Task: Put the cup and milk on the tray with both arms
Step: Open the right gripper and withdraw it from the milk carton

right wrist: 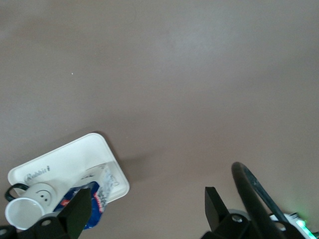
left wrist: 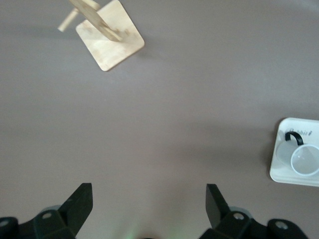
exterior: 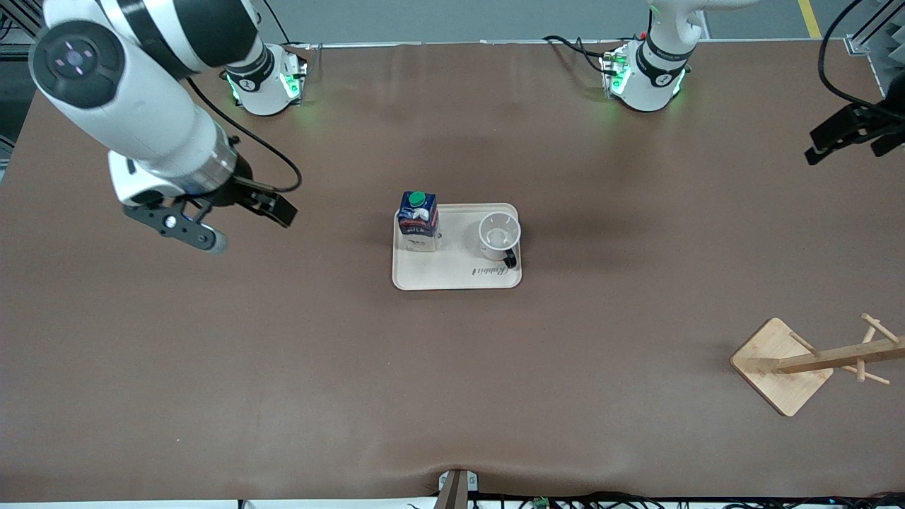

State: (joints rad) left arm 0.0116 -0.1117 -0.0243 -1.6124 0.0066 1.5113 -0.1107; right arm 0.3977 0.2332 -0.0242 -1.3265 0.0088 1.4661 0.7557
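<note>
1. Front view. The cream tray [exterior: 457, 272] lies at mid-table, long axis running between the two arms' ends. The milk carton [exterior: 418, 221] stands upright on the tray's end toward the right arm, green cap up. The white cup [exterior: 500, 237] stands upright, mouth up, on the end toward the left arm, its black handle pointing toward the front camera. Right gripper [exterior: 233, 225]: spread, empty, over bare table toward the right arm's end. Left gripper [exterior: 845, 141]: empty, over the table edge at the left arm's end. A wooden mug rack [exterior: 799, 364] stands apart.
2. Left wrist view. Fingers wide apart, nothing between; cup [left wrist: 305, 160] on tray [left wrist: 279, 169].
3. Right wrist view. Fingers parted, empty; carton [right wrist: 92, 199] beside cup [right wrist: 30, 204].
4. Judgement: both placements look done; only parking the arms clear seems left.
</note>
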